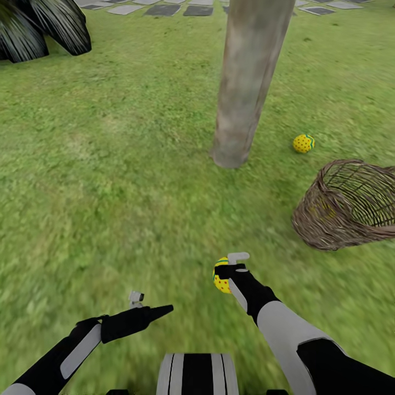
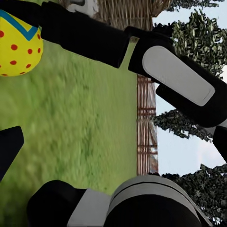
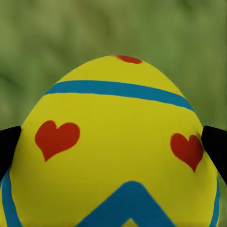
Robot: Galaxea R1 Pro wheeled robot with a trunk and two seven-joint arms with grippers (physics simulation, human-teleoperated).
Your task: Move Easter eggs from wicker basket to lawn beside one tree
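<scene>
the right end effector (image 1: 224, 272) is clamped on a yellow egg with red dots (image 1: 220, 281); the straight grey-brown tree trunk (image 1: 247, 82) stands ahead, slightly right, a second dotted egg (image 1: 303, 143) beside it.

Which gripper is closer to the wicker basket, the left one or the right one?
Right. The right gripper, shut on an Easter egg, is a short way left of the tipped wicker basket and nearer the robot. The left gripper is farther left and lower.
</scene>
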